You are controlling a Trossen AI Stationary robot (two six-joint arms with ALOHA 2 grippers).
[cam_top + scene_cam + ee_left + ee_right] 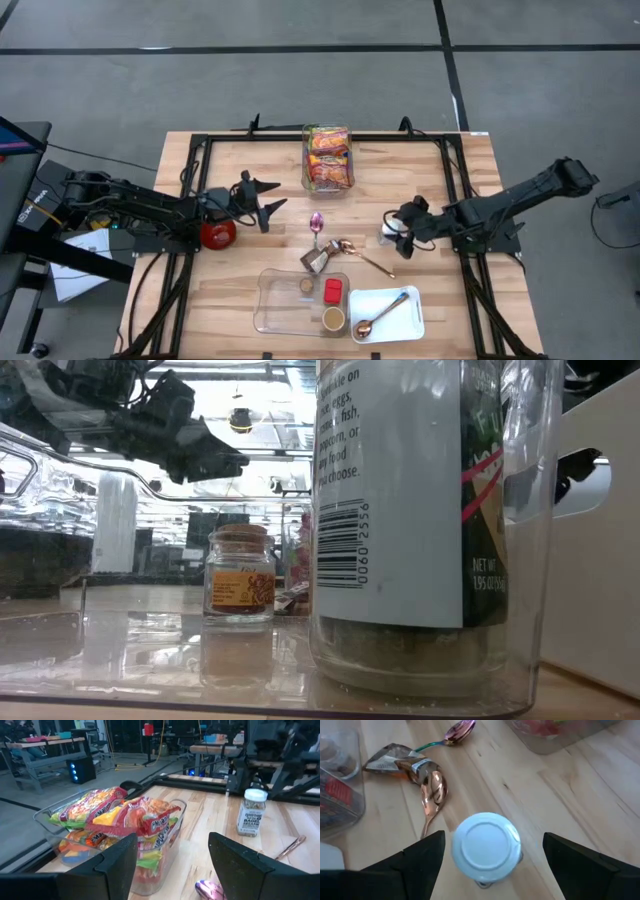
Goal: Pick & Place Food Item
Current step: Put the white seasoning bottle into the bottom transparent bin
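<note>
A small seasoning jar with a white lid (486, 847) stands upright on the wooden table, right of centre (388, 231). My right gripper (492, 842) is open, with one finger on either side of the jar and a gap showing on both sides. My left gripper (272, 198) is open and empty above the table's left half. It points toward a clear bin of snack packets (120, 825) at the far middle (328, 158). The jar also shows in the left wrist view (252, 812).
A purple spoon (317, 222), a copper spoon (358, 255) and a brown packet (318, 261) lie at the centre. A clear tray (275, 305) holding spice jars and a white tray (405, 325) holding a spoon sit near the front. A red round thing (218, 232) lies by the left arm.
</note>
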